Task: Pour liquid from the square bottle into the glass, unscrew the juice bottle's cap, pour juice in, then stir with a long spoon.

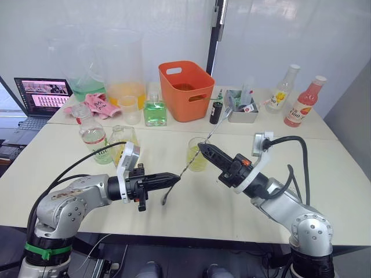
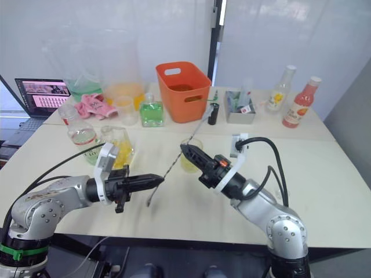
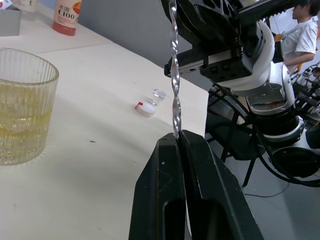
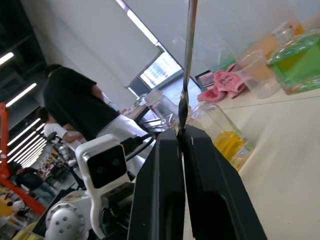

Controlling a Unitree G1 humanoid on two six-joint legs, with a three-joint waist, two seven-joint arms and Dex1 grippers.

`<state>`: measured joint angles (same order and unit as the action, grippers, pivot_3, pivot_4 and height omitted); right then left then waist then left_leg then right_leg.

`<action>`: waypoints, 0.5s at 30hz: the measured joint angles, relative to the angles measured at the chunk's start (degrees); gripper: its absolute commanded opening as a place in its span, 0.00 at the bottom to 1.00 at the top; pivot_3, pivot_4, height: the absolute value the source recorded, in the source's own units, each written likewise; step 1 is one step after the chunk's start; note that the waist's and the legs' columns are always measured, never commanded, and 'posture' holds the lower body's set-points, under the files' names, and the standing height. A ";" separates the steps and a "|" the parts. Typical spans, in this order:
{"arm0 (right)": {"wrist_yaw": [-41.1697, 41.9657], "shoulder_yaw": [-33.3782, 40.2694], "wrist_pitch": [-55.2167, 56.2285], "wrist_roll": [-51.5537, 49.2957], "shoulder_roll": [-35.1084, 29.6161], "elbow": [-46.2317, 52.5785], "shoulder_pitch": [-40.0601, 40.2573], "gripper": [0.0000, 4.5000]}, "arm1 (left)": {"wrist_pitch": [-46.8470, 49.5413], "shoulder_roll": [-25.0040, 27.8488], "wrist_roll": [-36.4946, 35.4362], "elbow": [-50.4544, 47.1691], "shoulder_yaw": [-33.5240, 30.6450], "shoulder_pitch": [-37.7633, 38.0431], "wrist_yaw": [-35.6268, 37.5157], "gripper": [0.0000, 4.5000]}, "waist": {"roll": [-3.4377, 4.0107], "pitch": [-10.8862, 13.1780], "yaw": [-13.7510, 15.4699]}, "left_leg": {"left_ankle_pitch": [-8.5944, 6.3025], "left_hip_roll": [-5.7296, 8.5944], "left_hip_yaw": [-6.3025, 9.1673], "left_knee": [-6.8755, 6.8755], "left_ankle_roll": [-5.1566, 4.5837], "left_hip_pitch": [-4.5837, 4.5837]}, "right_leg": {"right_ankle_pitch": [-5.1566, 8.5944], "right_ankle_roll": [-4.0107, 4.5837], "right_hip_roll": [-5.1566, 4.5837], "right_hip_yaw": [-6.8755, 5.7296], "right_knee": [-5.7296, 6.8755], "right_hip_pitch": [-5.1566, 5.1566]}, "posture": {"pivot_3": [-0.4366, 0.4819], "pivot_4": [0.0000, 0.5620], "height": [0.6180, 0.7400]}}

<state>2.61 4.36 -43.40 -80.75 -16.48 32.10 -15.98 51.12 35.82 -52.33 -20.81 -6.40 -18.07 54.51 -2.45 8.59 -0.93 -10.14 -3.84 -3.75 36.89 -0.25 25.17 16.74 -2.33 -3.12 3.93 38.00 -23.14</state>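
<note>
Both grippers are shut on the long spoon [image 1: 186, 166], which slants over the table with its bowl low near the front. My left gripper [image 1: 174, 178] pinches the twisted stem low down, and my right gripper [image 1: 202, 147] pinches it higher, right in front of the glass [image 1: 197, 156]. The glass holds yellowish liquid. The square bottle [image 1: 123, 142] and the juice bottle [image 1: 93, 137] stand to the left, behind my left arm. The white cap [image 3: 145, 107] lies on the table beside a tiny clear piece [image 3: 159, 94].
An orange basket [image 1: 185, 90], a green-liquid bottle [image 1: 155, 111], a small dark bottle [image 1: 216, 111] and a metal tin [image 1: 242, 110] line the back. Pink [image 1: 305, 102] and yellow-labelled [image 1: 282, 90] bottles stand far right. A laptop [image 1: 42, 95] and pink cloth [image 1: 93, 105] sit far left.
</note>
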 measured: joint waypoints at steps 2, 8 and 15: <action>0.09 -0.03 0.35 0.04 0.00 0.00 0.02 0.01 | -0.23 -0.17 0.20 -0.01 0.01 -0.13 -0.34 0.00 | 0.00 0.00 0.00 | 0.00 -0.01 0.01 0.00 0.00 0.00 | 0.00 0.00 0.01 0.00 0.00 0.00 | 0.48 0.27 0.99; 0.58 -0.01 1.70 0.73 -0.49 0.00 0.01 0.01 | 0.18 -0.84 -0.73 0.02 0.06 -0.96 -1.96 0.07 | 0.00 0.00 0.02 | 0.00 0.00 0.01 0.00 0.00 0.00 | 0.00 0.00 0.00 0.00 0.00 0.00 | 0.48 0.27 0.99; 0.88 1.19 2.86 1.04 -1.56 -0.17 -0.88 0.00 | -0.59 -2.28 -1.92 1.10 -2.16 -1.74 -4.65 0.58 | 0.00 0.00 0.02 | 0.00 0.00 0.01 0.00 0.00 0.00 | 0.00 0.00 0.00 0.00 -0.01 0.00 | 0.48 0.27 0.99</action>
<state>3.49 5.56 -40.54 -79.71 -18.04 31.93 -16.86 50.54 33.53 -54.25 -19.71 -8.56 -19.81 49.86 -2.45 8.60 -0.91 -10.14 -3.84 -3.74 36.89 -0.25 25.17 16.74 -2.33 -3.11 3.93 37.99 -23.14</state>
